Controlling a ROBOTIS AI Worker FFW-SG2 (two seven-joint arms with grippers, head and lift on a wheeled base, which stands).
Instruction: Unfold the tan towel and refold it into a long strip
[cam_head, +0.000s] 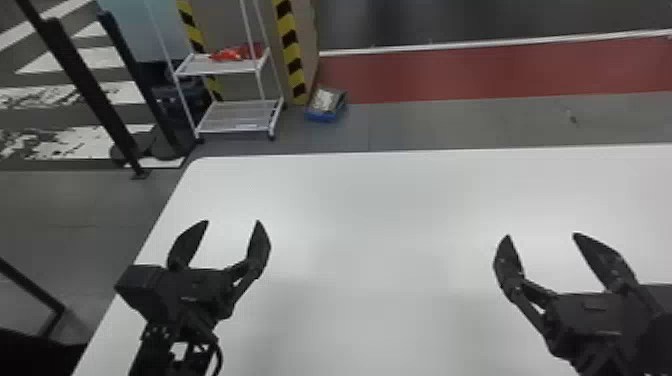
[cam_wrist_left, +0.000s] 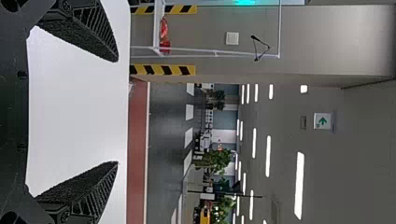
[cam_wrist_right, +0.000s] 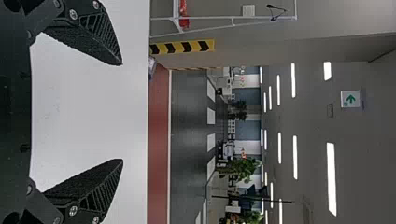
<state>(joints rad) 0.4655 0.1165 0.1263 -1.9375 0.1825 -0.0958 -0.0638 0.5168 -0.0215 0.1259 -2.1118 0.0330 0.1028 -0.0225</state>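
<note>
In the head view my left gripper (cam_head: 232, 221) is over the left part of the white table, its two black fingers spread wide with nothing between them. My right gripper (cam_head: 541, 235) stands over the right part, also open and holding nothing. The left wrist view has the left gripper (cam_wrist_left: 117, 111) with its fingers far apart and the white tabletop behind them. In the right wrist view the right gripper (cam_wrist_right: 122, 112) is parted in the same way. I see no tan towel on the visible tabletop.
The white table (cam_head: 370, 200) extends under both arms, its left edge beside my left arm. Beyond it on the floor stand a white wheeled cart (cam_head: 240, 116) with red items and a blue box (cam_head: 324, 117). Dark posts (cam_head: 80, 85) rise at the far left.
</note>
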